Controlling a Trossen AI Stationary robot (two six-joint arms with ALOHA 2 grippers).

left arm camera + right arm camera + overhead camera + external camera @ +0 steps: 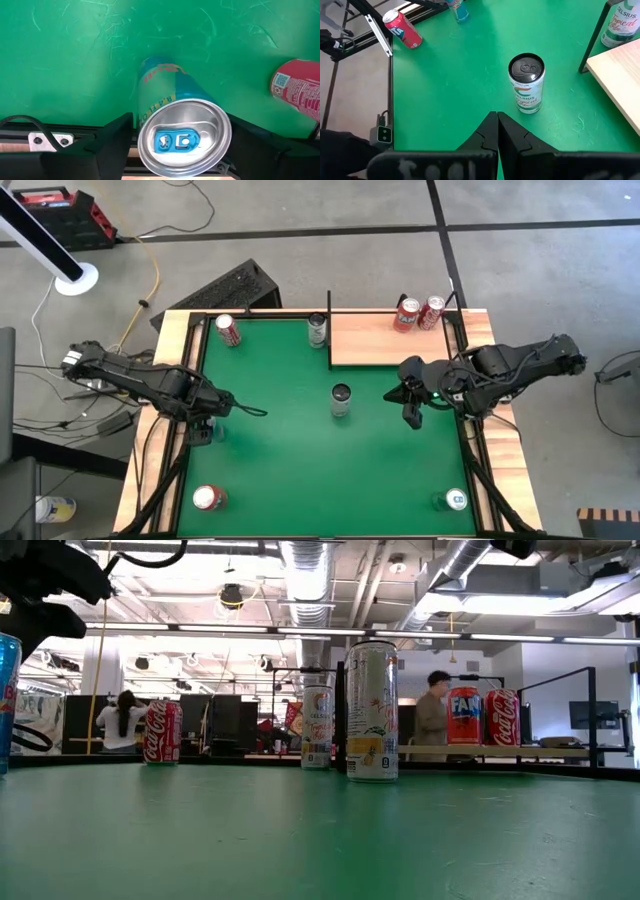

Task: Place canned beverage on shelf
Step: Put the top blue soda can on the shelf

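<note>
My left gripper [182,150] stands with fingers apart either side of the slim blue aluminium can [175,125], upright near the green felt's left edge; the pale wooden shelf [385,340] lies well across. My right gripper [497,132] waits pinched together.

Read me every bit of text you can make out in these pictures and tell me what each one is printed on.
"CELSIUS" and "Tropical": white can beside the shelf.
"Coca-Cola": red can at the green felt's far side.
"Coca-Cola": red can on the shelf.
"FANTA", only partly showing: orange can on the shelf.
Print on the blue can between the left gripper's fingers: some letters visible, no whole word clear.
</note>
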